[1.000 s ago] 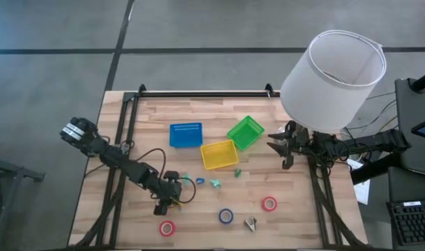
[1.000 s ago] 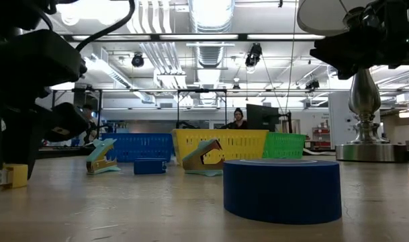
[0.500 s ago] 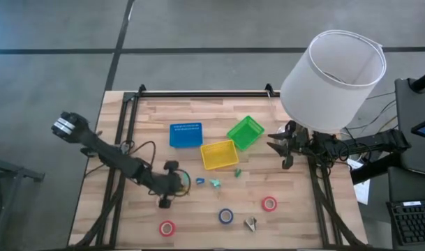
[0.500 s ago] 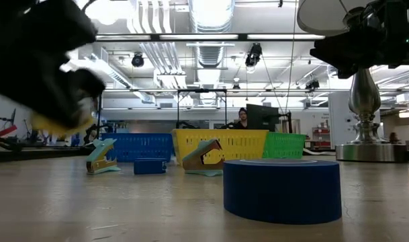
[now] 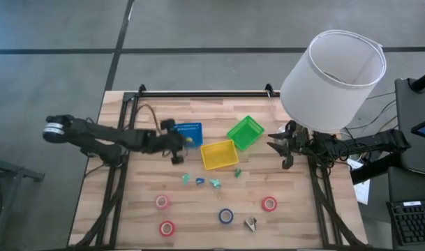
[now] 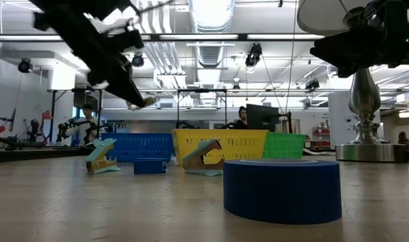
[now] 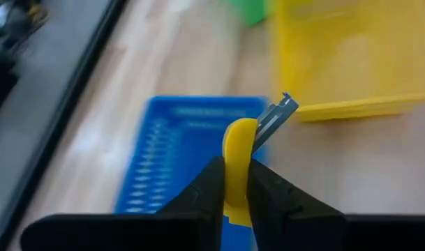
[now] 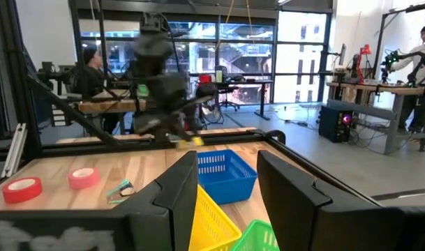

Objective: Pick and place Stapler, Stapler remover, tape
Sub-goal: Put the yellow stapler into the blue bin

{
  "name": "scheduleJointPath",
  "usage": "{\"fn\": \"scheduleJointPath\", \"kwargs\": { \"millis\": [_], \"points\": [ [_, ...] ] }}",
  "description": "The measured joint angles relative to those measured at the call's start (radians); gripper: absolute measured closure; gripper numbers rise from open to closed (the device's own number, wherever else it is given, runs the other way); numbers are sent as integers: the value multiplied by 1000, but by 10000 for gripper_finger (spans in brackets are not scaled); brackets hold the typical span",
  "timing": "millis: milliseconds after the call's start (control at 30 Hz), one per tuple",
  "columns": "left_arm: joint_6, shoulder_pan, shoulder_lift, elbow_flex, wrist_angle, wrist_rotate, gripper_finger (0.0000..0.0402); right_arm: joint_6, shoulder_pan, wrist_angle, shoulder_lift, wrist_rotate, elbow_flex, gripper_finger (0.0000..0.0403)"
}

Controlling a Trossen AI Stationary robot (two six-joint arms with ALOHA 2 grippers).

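Observation:
My left gripper point(image 5: 181, 142) hangs above the near edge of the blue bin point(image 5: 186, 132), shut on a small yellow stapler remover point(image 7: 239, 150) with a metal claw. On the table near the bins lie two teal stapler removers point(image 5: 186, 179) point(image 5: 215, 183), a small blue one point(image 5: 199, 181) and a green one point(image 5: 236, 172). Tape rolls lie flat toward the near edge: pink point(image 5: 162, 202), red point(image 5: 167, 228), blue point(image 5: 226, 216) and red point(image 5: 269, 203). My right gripper point(image 5: 282, 148) waits open at the table's right edge. My left gripper pinches the yellow stapler remover by its plastic body point(image 7: 234, 183) between the two fingers point(image 7: 209, 183). The metal claw point(image 7: 276, 116) sticks out beyond the fingertips. The remover is lifted clear, over the blue bin's near edge point(image 7: 198, 111); in the low view it hangs high above the table point(image 6: 145, 102).
The yellow bin point(image 5: 219, 155) and green bin point(image 5: 245, 132) stand right of the blue one. A lamp with a large white shade point(image 5: 334, 70) stands at the far right corner. A grey metal item point(image 5: 250, 224) lies near the near edge. People sit beyond the table point(image 8: 93, 66).
My left gripper has risen from the table's near left part, carrying the yellow stapler remover off the wood, and swung toward the far edge to the blue bin. The pink tape roll it covered now shows.

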Motion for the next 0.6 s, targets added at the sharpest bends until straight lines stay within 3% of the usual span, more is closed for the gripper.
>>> {"fn": "scheduleJointPath", "kwargs": {
  "millis": [267,600],
  "points": [
    [65,241,78,-27,-3,77,352,23,0,-1,0,0,0,266],
    [110,277,226,-44,49,105,330,58,0,-9,3,-1,0,263]
  ]
}}
